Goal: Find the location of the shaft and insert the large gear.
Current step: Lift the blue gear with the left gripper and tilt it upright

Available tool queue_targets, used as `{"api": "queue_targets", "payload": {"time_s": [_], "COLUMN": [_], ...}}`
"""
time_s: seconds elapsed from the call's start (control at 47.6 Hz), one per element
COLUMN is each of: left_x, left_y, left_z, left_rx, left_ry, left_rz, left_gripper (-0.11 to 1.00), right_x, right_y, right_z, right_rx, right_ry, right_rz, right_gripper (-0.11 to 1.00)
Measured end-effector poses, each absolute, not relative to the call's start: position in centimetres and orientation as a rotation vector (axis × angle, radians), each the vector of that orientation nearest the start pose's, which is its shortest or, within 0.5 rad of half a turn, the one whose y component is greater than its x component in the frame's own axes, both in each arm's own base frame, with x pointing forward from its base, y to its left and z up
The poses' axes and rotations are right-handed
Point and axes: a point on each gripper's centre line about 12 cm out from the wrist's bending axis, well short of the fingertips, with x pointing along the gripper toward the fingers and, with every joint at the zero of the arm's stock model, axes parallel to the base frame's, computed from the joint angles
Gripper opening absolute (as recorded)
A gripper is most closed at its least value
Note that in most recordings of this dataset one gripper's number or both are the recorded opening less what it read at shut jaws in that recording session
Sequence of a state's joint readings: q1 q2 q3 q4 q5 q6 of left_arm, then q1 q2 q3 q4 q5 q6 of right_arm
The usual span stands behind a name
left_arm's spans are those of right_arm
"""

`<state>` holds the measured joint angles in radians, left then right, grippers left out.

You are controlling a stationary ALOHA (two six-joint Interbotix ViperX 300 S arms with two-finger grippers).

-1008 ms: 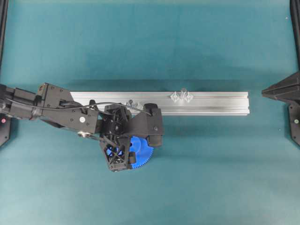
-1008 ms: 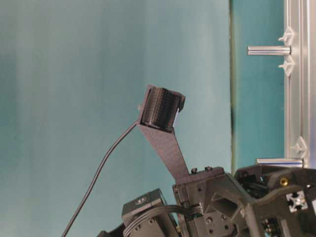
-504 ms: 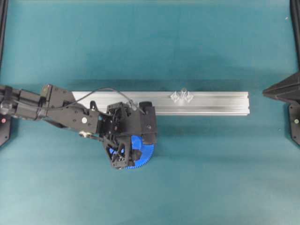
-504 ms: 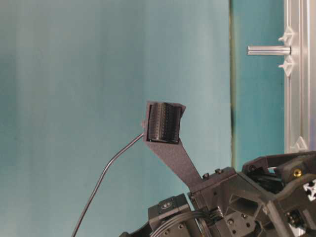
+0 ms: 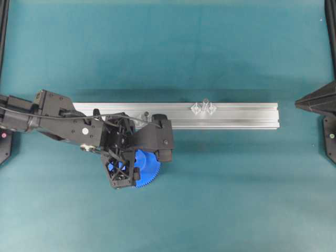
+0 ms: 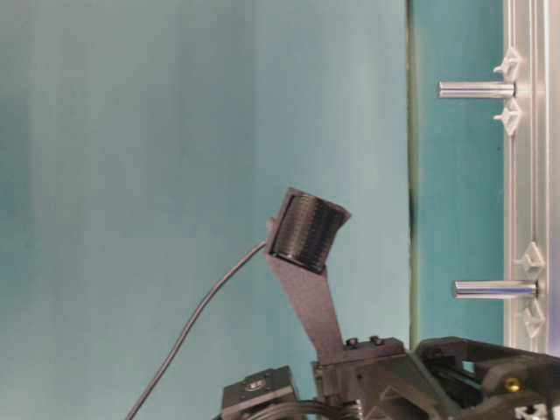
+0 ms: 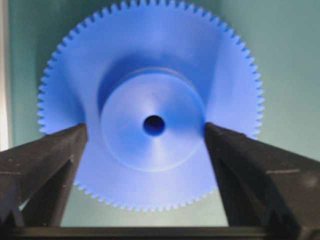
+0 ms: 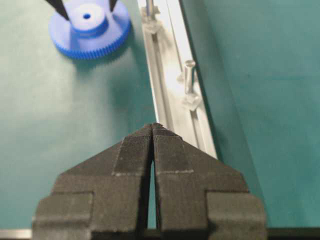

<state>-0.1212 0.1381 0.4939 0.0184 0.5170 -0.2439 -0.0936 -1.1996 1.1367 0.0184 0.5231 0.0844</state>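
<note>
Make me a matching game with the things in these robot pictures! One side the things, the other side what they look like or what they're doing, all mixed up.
Things:
1. flat bright blue toothed plastic gear
2. long silver aluminium rail
3. right gripper
4. left gripper

States:
A. black pads pressed together, holding nothing
B. lies across the teal table
C. fingers on both sides of the raised hub
D. has a small centre hole

Pairs: 1-D, 2-B, 3-A, 4-C

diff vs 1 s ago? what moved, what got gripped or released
The left gripper has slid toward the overhead view's left with the large gear, its fingers straddling the hub throughout. At table level this uncovers the near pin. Nothing newly gripped or released. The rail, far pin and shut right gripper stayed put.
</note>
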Motion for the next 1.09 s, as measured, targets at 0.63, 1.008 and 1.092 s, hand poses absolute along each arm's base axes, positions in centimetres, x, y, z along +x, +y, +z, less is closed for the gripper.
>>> {"api": "queue_targets", "payload": {"time_s": [0.63, 1.008, 1.092], "left_x": [39.28, 39.22, 39.43], "left_y": [-5.28, -5.56, -5.6], "left_z": [12.13, 12.38, 12.6], "left_rx": [-0.121, -0.104, -0.102], "left_ry": [1.184, 1.211, 1.204], "left_rz": [0.027, 0.02, 0.017], "left_gripper": [0.88, 0.72, 0.72], "right_x": [14.68, 14.69, 14.68], "right_y": [-1.28, -1.27, -1.27], "right_z": [25.71, 25.79, 25.71], "right_rx": [0.121, 0.122, 0.124], "right_ry": [0.457, 0.454, 0.457], "right_rz": [-0.106, -0.106, -0.106], "right_gripper": [0.03, 0.03, 0.03]}}
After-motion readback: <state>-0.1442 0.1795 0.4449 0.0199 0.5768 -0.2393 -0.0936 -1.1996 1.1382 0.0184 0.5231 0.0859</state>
